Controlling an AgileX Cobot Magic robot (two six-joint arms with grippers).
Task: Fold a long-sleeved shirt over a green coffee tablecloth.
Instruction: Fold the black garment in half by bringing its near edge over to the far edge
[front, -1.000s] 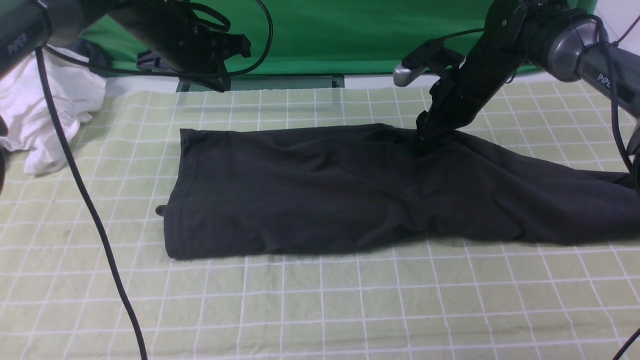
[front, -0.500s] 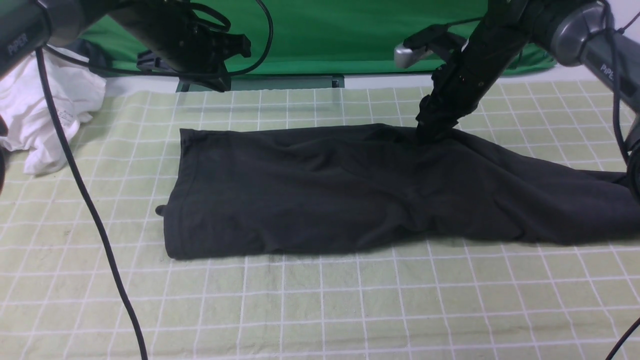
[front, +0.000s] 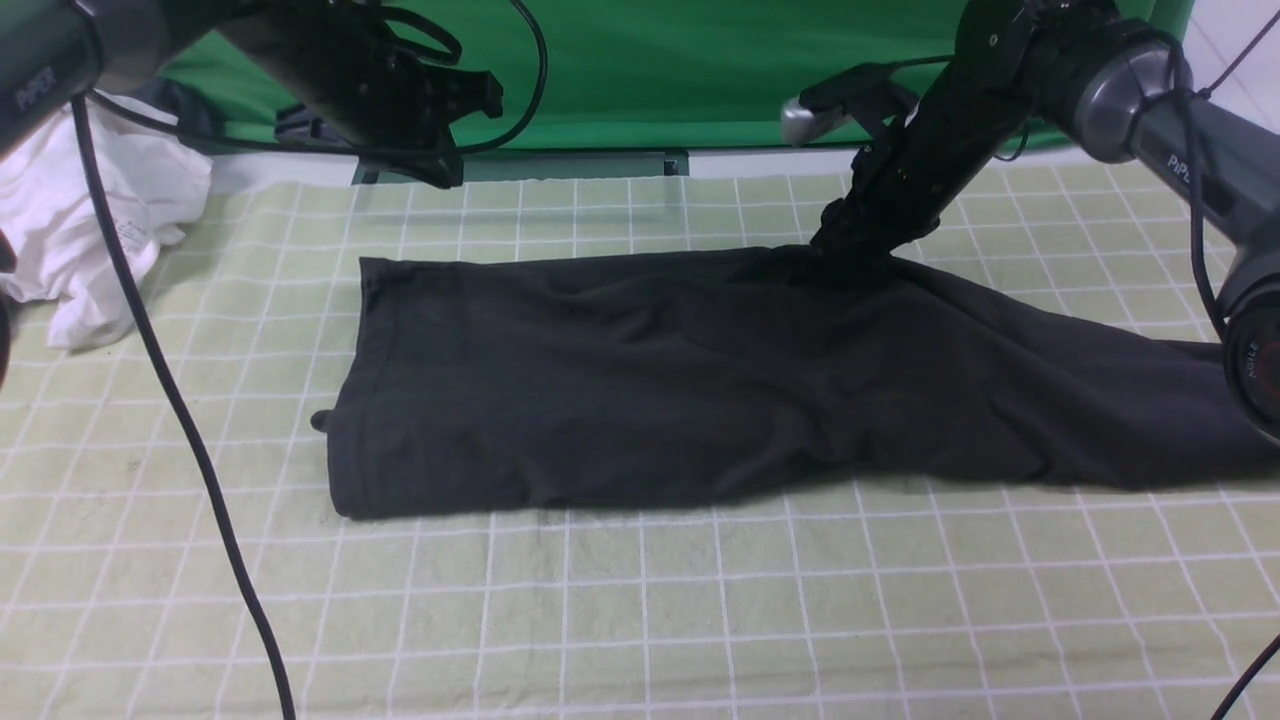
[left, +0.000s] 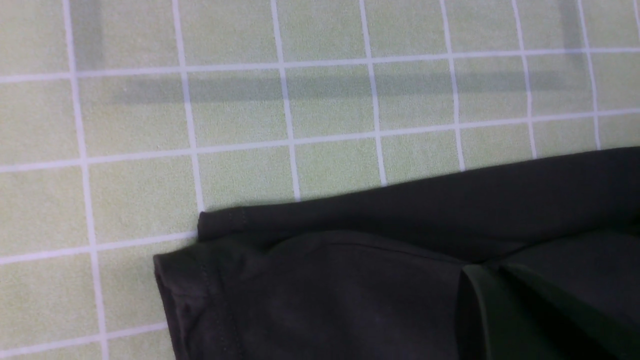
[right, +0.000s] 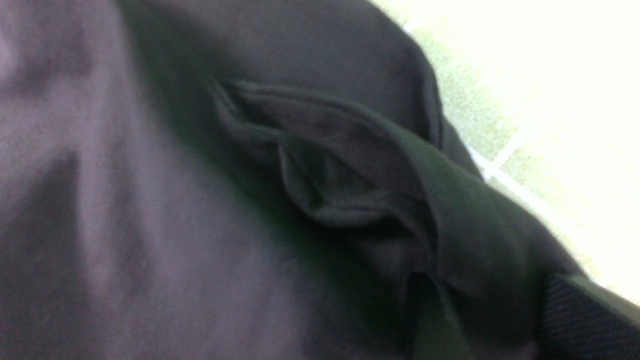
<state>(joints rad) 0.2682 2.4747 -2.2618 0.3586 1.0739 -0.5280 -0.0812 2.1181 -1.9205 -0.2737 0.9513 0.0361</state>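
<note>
Green coffee tablecloth (front: 640, 600): spread across the near field. Long-sleeved shirt (front: 700, 380): lies on it as a long flat band, from left of centre out to 3 o'clock. Right gripper (front: 835, 248): at the shirt's far edge, 1 o'clock, half open, still closing on a small pinch of fabric. Left gripper (front: 450, 130): raised at 11 o'clock, clear of the shirt; jaws shut. Risk: with a single-point grip, the fabric may slip free or the whole band may drag askew.

On the right gripper (front: 835, 250) the tips merge with the dark shirt (front: 640, 390), grip unreadable; well right of those fingers the shirt's end is cut off.
</note>
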